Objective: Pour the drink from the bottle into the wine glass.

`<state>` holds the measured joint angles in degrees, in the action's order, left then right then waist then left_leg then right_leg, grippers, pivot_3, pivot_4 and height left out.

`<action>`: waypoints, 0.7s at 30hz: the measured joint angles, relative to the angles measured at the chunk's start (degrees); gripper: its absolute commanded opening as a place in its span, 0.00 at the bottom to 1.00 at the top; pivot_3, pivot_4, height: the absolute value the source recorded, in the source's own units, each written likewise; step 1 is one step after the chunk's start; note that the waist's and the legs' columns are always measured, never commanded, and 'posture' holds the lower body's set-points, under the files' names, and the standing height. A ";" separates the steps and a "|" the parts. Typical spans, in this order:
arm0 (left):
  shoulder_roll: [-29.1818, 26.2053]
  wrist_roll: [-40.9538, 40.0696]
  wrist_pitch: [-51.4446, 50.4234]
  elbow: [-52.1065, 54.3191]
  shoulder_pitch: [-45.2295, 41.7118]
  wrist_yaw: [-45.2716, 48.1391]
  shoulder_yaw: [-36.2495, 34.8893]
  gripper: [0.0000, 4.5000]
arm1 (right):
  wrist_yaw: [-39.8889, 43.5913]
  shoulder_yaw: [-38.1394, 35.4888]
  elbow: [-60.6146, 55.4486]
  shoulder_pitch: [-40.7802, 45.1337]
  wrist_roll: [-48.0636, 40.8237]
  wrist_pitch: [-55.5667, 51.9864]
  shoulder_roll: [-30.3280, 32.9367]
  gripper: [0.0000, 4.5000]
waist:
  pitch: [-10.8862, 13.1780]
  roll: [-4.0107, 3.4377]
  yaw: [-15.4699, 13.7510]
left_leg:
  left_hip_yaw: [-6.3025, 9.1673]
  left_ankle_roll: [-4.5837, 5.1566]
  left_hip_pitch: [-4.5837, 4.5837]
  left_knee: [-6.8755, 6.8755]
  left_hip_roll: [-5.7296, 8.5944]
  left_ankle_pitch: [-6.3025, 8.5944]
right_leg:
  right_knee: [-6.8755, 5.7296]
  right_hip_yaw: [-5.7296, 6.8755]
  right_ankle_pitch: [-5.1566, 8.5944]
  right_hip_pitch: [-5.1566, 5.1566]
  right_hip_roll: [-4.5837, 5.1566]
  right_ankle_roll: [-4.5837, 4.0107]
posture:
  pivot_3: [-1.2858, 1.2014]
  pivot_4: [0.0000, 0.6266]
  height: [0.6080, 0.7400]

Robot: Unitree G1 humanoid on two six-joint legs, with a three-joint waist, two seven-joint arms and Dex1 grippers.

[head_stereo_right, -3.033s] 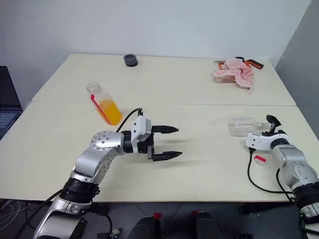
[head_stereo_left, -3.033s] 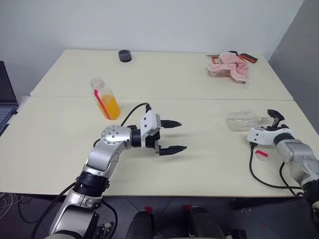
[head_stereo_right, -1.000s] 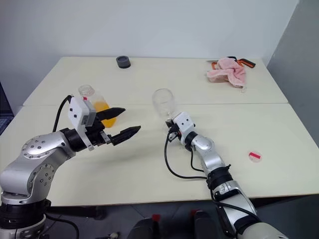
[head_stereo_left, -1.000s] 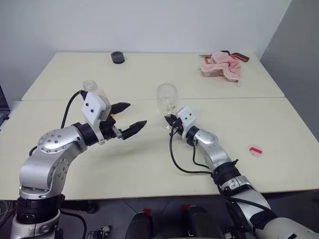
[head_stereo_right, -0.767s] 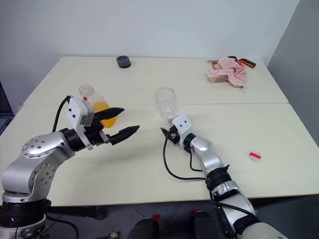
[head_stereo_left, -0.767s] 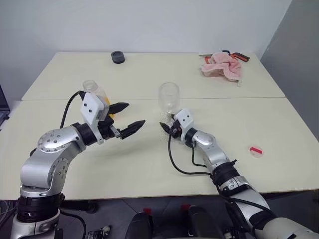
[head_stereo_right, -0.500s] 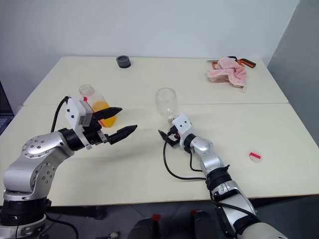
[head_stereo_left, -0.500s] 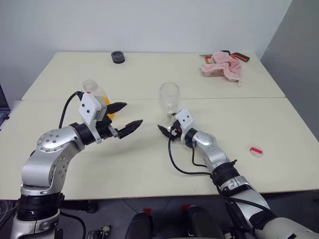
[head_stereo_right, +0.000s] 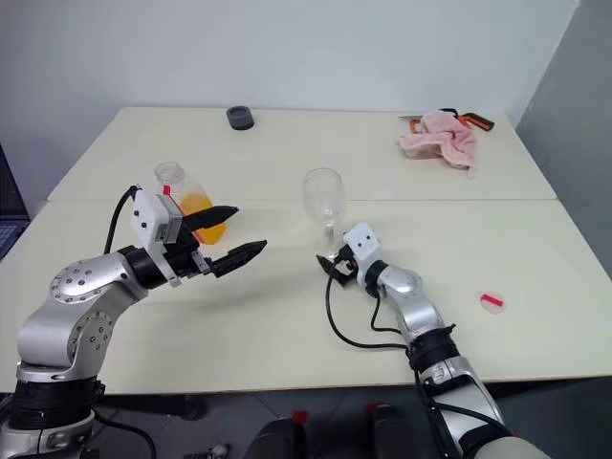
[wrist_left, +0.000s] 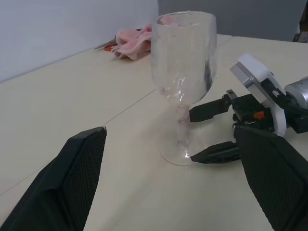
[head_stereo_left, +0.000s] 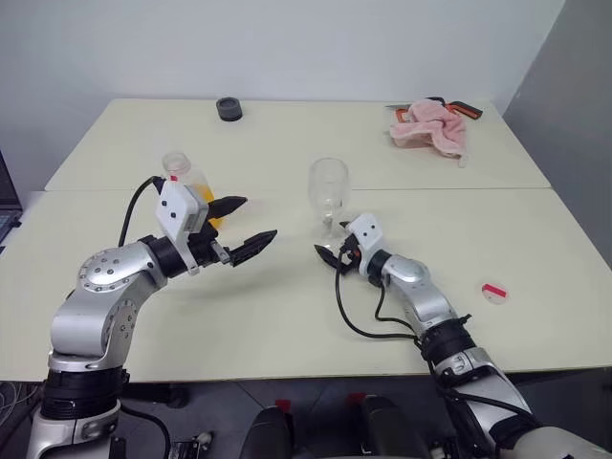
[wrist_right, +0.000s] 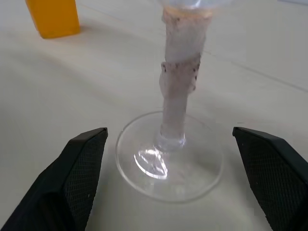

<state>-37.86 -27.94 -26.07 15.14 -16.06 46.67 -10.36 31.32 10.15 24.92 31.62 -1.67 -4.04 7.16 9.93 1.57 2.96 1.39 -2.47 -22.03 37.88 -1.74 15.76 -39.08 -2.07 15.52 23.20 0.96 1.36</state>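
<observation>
We note the clear stemmed wine glass [head_stereo_left: 328, 196] upright on the cream table [head_stereo_left: 287, 306], empty. R gripper [wrist_right: 166, 192] sits low by the foot, fingers apart, stem between but not touched. The small clear plastic bottle [head_stereo_left: 187, 184] w/ orange drink [head_stereo_right: 197, 206] stands behind the L gripper [head_stereo_left: 244, 225], whose fingers are spread, holding nothing. Cap appears off, though the view is coarse. Done: glass set up. Left: grasp bottle, pour.
</observation>
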 measured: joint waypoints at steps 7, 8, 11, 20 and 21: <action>0.66 0.12 0.20 0.00 0.70 -0.77 0.23 1.00 | 2.80 0.04 -14.26 -7.06 -1.94 -9.03 4.72 0.99 | 0.01 0.00 -0.26 | 0.00 0.01 -0.01 -0.01 0.00 0.00 | 0.01 -0.01 0.01 0.02 -0.02 0.01 | 0.52 0.24 1.00; 0.74 0.13 0.24 0.00 0.71 -0.93 0.42 1.00 | 3.26 0.14 -16.18 -7.91 -2.03 -9.98 5.56 0.99 | 0.01 0.00 -0.29 | 0.00 0.01 -0.01 -0.01 0.01 0.00 | 0.02 0.00 0.01 0.02 -0.02 0.01 | 0.52 0.24 1.00; 1.36 0.22 0.33 0.12 1.53 -1.65 0.64 1.00 | 5.01 0.30 -22.80 -10.98 -2.53 -12.66 8.69 0.99 | 0.01 0.01 -0.47 | -0.01 0.01 -0.02 -0.02 0.02 0.01 | 0.04 -0.01 0.01 0.02 -0.02 0.02 | 0.52 0.24 1.00; 5.80 3.27 2.24 0.09 12.87 -10.65 -2.92 1.00 | 12.71 -0.11 -45.17 -20.90 -11.22 -21.96 19.02 0.99 | 0.05 0.03 -0.77 | 0.04 0.03 -0.02 -0.02 -0.02 0.03 | 0.07 0.03 0.03 0.01 -0.02 0.04 | 0.52 0.24 1.00; 6.27 3.37 2.55 -0.13 12.99 -11.65 -3.50 1.00 | 13.24 -0.11 -46.64 -20.96 -12.24 -22.71 19.32 0.99 | 0.04 0.05 -0.86 | 0.05 0.03 -0.01 0.00 -0.02 0.03 | 0.07 0.05 0.03 0.00 -0.03 0.05 | 0.52 0.24 1.00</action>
<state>-31.59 -24.56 -23.51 15.01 -3.07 35.02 -13.86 44.56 10.04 -21.72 10.66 -13.92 -26.74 26.49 9.97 1.61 2.09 1.45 -2.44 -22.04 37.88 -1.76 15.79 -39.01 -2.02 15.55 23.19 0.93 1.40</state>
